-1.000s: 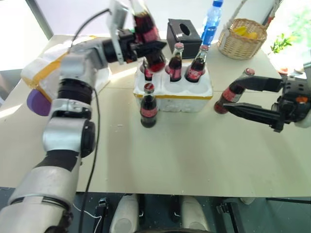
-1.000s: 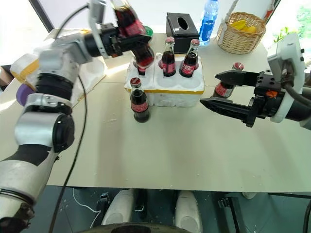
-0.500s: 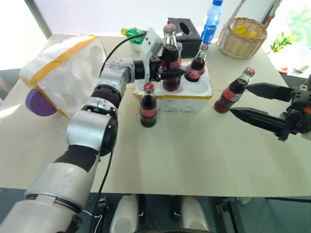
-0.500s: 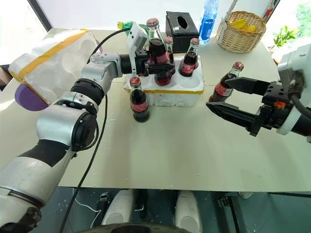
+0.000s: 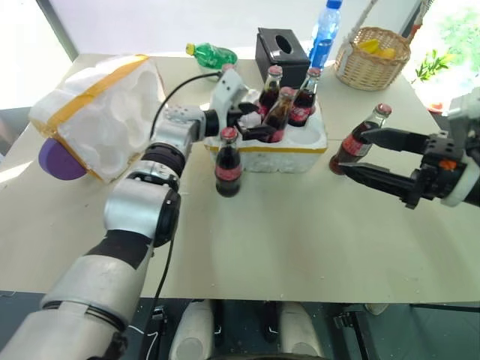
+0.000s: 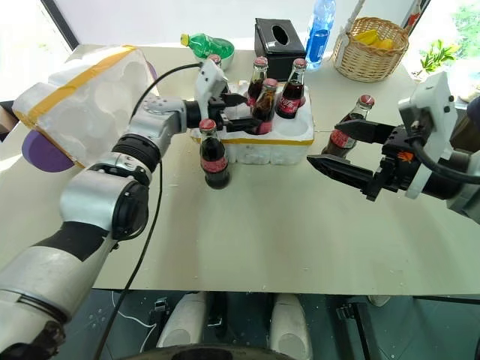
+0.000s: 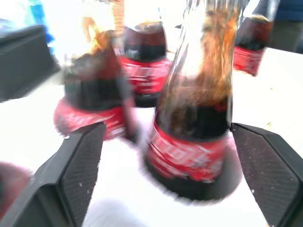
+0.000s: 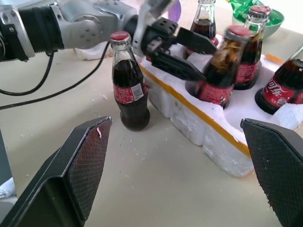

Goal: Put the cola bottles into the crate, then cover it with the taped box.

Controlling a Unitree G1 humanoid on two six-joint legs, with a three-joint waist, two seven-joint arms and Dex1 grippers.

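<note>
A pale tabletop (image 5: 300,232) fills the scene, with bright windows behind it. Nearest the robot, 1 cola bottle (image 5: 228,161) stands upright on the table just in front of the crate (image 5: 300,146), touching or almost touching its front wall. To the right, a 2nd loose bottle (image 5: 360,140) stands on the table beyond the 2 black fingers of the right gripper (image 5: 358,155), whose jaws stand wide apart.

The crate is a low white foam block with a yellow tape band, and bottles sit in its wells. The left gripper (image 5: 255,124) reaches over its left end, jaws spread on either side of a tilted bottle (image 5: 278,114) resting in a front well. In the left wrist view the fingers stand clear of this bottle (image 7: 199,109), not pressing it. Its red label carries white script, too blurred there to read. The right wrist view shows the same white script on the front bottle's label (image 8: 127,92), too small to read.

3 more bottles stand upright in the back wells. The left arm hides the crate's far left corner.

At far left lies the taped box (image 5: 97,112), tilted, over something purple (image 5: 60,160). Farthest back are a green bottle (image 5: 210,54), a black tissue box (image 5: 281,49), a blue-labelled water bottle (image 5: 327,34) cut off at the top edge, and a wicker basket (image 5: 373,58).
</note>
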